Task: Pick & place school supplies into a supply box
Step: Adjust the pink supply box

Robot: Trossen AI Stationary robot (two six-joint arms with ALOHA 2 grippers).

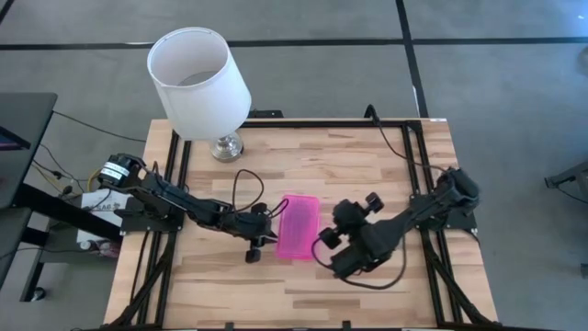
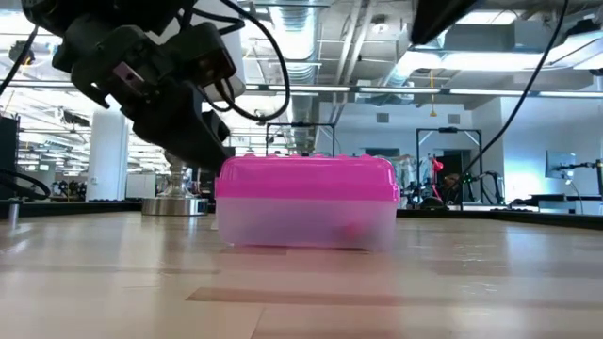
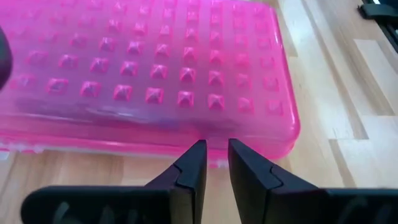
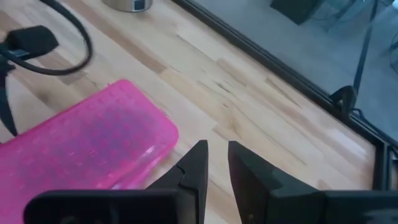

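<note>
The supply box [image 1: 299, 227], a clear base under a shut pink studded lid [image 3: 155, 81], lies flat on the wooden table's middle [image 2: 306, 202]. Through its clear base only a faint pink shape [image 2: 353, 229] shows; no school supplies are in plain view. My left gripper [image 3: 216, 146] stands low at the box's left long side [image 1: 274, 232], with a narrow gap between its fingers. My right gripper [image 4: 217, 146] hangs raised off the table to the right of the box [image 1: 323, 241]; the gap between its fingers is narrow and holds nothing. My left gripper has its fingertips [image 3: 198, 152] right at the lower edge of the lid's left long side [image 3: 214, 140], coming slanting down from the table's left. Whether they touch that edge cannot be told. The box rests flat on the table.
A lamp with a white shade [image 1: 197, 83] and a metal foot [image 2: 174, 202] stands at the far left. A black cable [image 1: 243, 184] loops over the table beside the left arm. Black frame rails [image 1: 413, 138] run along the table's edges.
</note>
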